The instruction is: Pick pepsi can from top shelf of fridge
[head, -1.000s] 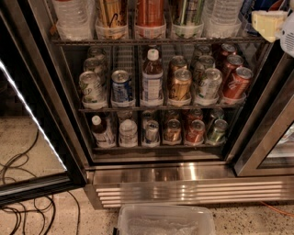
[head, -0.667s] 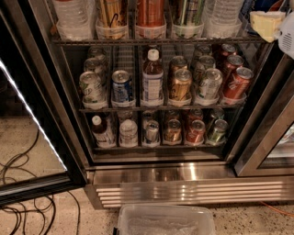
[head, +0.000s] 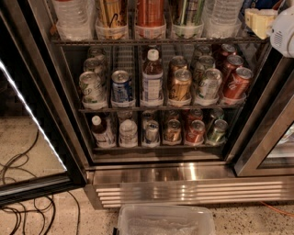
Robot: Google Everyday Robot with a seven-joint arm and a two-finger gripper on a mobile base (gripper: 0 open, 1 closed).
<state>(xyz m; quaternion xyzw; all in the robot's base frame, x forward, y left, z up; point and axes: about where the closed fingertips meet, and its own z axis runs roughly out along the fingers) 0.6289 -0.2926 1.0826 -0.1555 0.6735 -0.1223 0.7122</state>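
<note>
Sitting nearest, at the bottom edge of the frame, is a clear plastic bin (head: 163,221), with loose cables (head: 18,176) on the floor at lower left. Behind it rises the fridge (head: 161,173), with its slatted steel grille (head: 193,190) at the base and the glass door (head: 27,114) swung open on the left.

The gripper (head: 259,20) hangs in the upper right corner, level with the top shelf (head: 156,41) and just at its right end. Whether it is released or clenched cannot be told.

A strip of deep blue just above and behind the gripper, cut off by the top edge, is most likely the pepsi can (head: 262,4). It lies close by, slightly farther in and up-frame. So little of it shows that its upright stance cannot be confirmed.

Room looks tight: the steel door frame (head: 271,105) stands to the right and a clear bottle (head: 225,16) just to the left. The blue-and-silver can (head: 121,87) on the middle rack is a lookalike to avoid.
</note>
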